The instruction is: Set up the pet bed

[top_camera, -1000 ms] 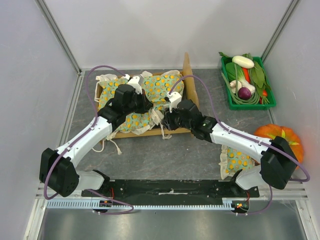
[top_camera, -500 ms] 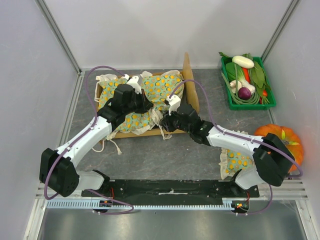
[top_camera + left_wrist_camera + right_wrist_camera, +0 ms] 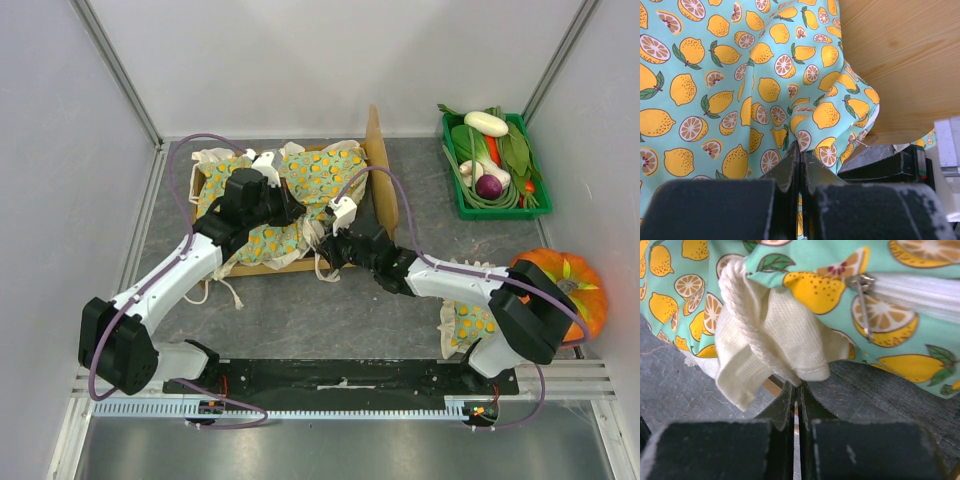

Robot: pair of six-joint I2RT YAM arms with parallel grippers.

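Observation:
The pet bed (image 3: pixel 379 150) is a light-wood frame with its tall headboard (image 3: pixel 900 60) at the right. A green blanket (image 3: pixel 318 172) printed with lemons and oranges lies bunched over it. My left gripper (image 3: pixel 289 207) is over the bed's middle, shut on a fold of the blanket (image 3: pixel 765 75). My right gripper (image 3: pixel 329 246) is at the bed's near edge. Its jaws are shut on a cream drawstring (image 3: pixel 785 340). The bed's dark grey base (image 3: pixel 900 390) shows under the cloth.
A small matching pillow (image 3: pixel 468 322) lies by the right arm's base. An orange pumpkin (image 3: pixel 562 284) sits at the right edge. A green crate of vegetables (image 3: pixel 495 165) stands at the back right. Cream drawstrings (image 3: pixel 225 290) trail onto the table left of the bed.
My right gripper has moved left to the bed's near edge and closed on a cream drawstring. The left gripper has kept its grip and barely shifted.

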